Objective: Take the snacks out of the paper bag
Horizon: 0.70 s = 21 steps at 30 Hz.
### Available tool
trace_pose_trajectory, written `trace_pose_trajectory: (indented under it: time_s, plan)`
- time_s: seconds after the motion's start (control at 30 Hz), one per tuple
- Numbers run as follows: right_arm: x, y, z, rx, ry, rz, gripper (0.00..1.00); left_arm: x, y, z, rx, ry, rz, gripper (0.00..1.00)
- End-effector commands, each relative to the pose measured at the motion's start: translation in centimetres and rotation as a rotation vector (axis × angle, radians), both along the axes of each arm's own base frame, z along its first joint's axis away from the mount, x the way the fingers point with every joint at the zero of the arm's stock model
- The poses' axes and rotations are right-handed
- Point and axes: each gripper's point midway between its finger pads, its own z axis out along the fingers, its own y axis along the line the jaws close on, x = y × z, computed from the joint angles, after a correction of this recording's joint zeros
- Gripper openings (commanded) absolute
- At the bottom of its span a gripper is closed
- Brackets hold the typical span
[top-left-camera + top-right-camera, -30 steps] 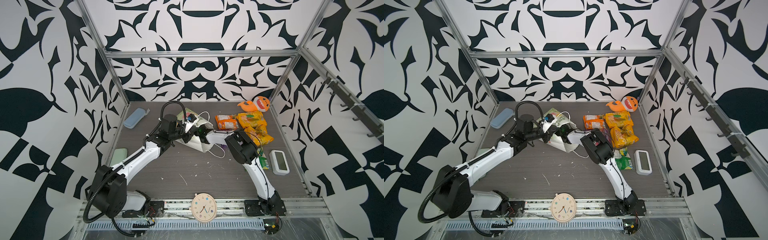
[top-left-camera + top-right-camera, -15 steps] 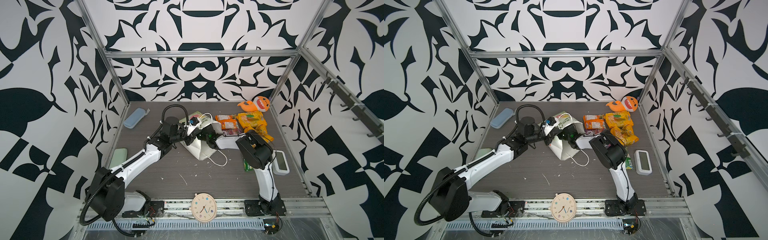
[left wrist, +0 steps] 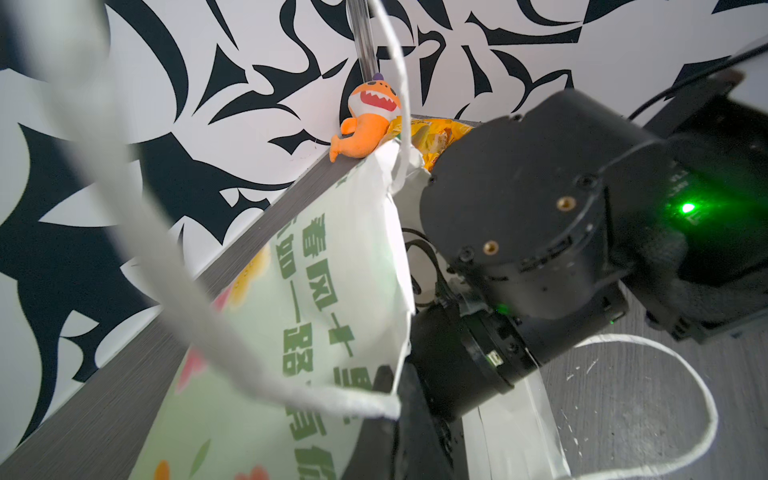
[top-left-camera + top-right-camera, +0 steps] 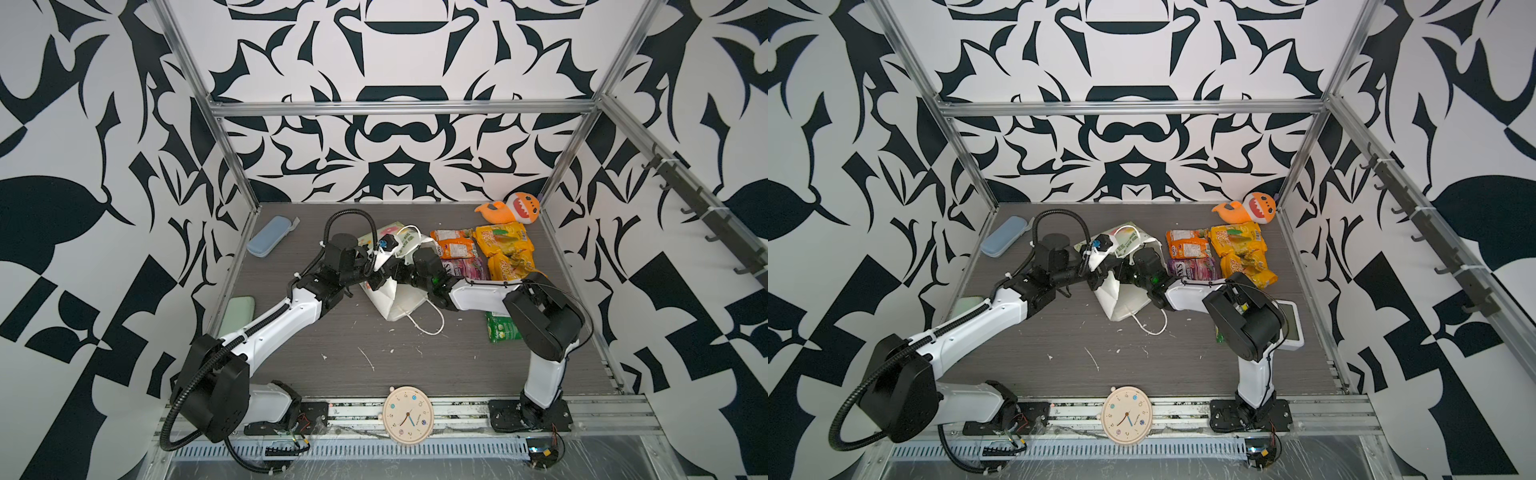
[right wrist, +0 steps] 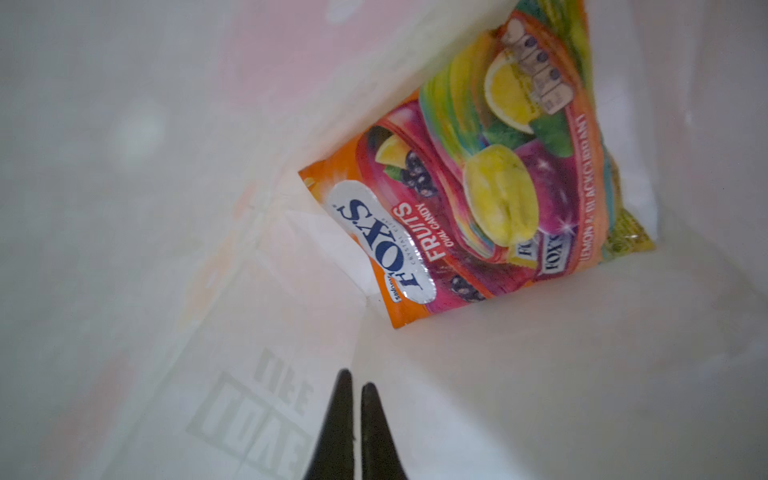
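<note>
Both arms reach inward, left gripper (image 4: 375,283) pinched closed, right gripper (image 5: 356,380) barely parted

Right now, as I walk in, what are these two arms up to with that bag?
They are emptying snacks from a white paper bag. The left gripper is clamped on the bag's rim, holding its mouth open. The right gripper is reaching inside, jaws a slit apart and holding nothing, short of an orange-red FOX'S packet lying at the bottom. Several other packets lie on the table beside the bag, toward the right arm.
</note>
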Motion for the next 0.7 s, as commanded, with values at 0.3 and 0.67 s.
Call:
trace_pose_trajectory:
  time_s: [0.3,0.67]
  plan:
    - [6.8,1.0,-0.5,-0.104,-0.196,-0.137,0.83,-1.2,-0.6,1.7,-0.016,-0.008,-0.079,0.00]
    - [10.5,7.4,-2.1,0.160,-0.136,-0.127,0.94,-1.5,-2.0,2.1,-0.054,0.026,-0.159,0.00]
